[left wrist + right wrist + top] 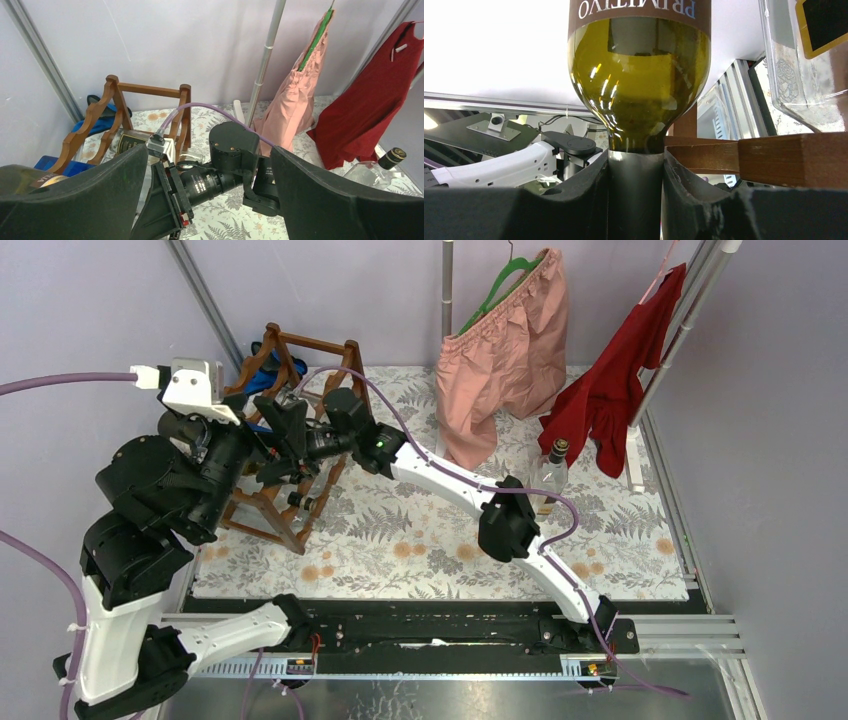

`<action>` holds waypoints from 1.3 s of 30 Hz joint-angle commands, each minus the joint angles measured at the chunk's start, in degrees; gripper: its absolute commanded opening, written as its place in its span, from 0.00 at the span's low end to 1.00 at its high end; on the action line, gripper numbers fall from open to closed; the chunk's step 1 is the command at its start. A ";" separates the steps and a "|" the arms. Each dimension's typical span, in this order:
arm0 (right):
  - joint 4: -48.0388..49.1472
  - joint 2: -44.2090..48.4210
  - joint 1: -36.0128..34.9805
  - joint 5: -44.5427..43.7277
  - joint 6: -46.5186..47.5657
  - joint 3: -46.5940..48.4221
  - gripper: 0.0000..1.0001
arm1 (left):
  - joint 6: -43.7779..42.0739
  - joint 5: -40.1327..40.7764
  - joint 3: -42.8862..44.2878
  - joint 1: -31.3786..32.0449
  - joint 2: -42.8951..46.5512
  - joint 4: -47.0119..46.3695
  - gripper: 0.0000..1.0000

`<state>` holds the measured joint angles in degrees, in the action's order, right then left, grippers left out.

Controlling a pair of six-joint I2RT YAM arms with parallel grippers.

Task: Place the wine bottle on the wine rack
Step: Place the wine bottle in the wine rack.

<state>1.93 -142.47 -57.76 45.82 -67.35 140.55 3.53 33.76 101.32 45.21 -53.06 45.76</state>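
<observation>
You're working between pale lilac walls [780, 440], over a table cloth [420, 540] printed with ferns and flowers. At the back, pink shorts [505, 360] and a red garment [615, 390] hang clear of your reach. The wine rack [148, 90] stands at the far left, and both arms are crowded around it. Your right arm [450, 475] stretches across the table, likely so it can feed the wine bottle [639, 85] in from the rack's open side. The olive-green bottle points base-first away from the wrist, in among the rack's bars. Your right gripper [636, 162] is clamped tight on the neck, which leaves the fat body free to settle into a scallop. A wooden rail [774, 160] runs just beside that neck. You can't tell from here whether the body already rests on the rack. Your left gripper [209, 155] hangs above the right arm, jaws spread fully, holding nothing. A clear bottle [552, 475] stands well apart, near the red garment.
</observation>
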 commanded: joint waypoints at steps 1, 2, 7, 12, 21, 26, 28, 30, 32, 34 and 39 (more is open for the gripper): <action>8.17 1.94 -0.76 -0.27 0.23 5.51 0.15 | 0.85 3.65 0.12 -0.37 0.32 0.47 0.99; 8.22 1.89 -0.78 -0.34 -0.01 5.66 0.16 | 0.85 3.88 0.15 -0.31 0.32 0.47 0.99; 9.12 1.67 -1.03 -0.37 -1.11 6.23 0.16 | 1.62 3.95 -0.21 -0.32 0.45 0.52 0.99; 9.54 1.76 -1.14 -0.02 -2.06 6.27 0.17 | 3.05 4.38 -0.59 -0.31 0.84 1.20 0.99; 7.95 1.31 -1.18 -0.93 -2.82 4.63 0.19 | 4.22 7.37 -3.73 -0.36 2.74 2.47 0.99; 7.05 0.97 -1.38 -1.17 -2.95 4.48 0.24 | 4.88 7.45 -3.85 -0.33 2.57 3.19 0.99; 6.84 0.85 -1.47 -1.25 -2.95 4.47 0.25 | 5.14 7.82 -4.05 -0.30 2.53 4.01 0.99; 6.25 0.79 -1.41 -1.48 -2.90 4.40 0.26 | 5.26 8.79 -4.91 -0.31 2.93 4.92 0.99; 5.90 0.79 -1.47 -1.53 -2.96 4.22 0.27 | 5.37 10.83 -6.62 -0.30 3.77 5.79 0.99; 5.95 0.82 -1.46 -1.48 -2.96 4.21 0.27 | 6.28 12.96 -8.46 -0.30 4.98 6.24 0.99; 5.96 0.92 -1.48 -1.44 -2.98 4.09 0.34 | 9.73 14.57 -10.33 -0.30 6.82 7.34 0.99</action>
<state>1.13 -143.44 -58.59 44.45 -71.53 141.84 9.85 44.64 91.55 45.21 -47.75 52.03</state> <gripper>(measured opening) 0.395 0.989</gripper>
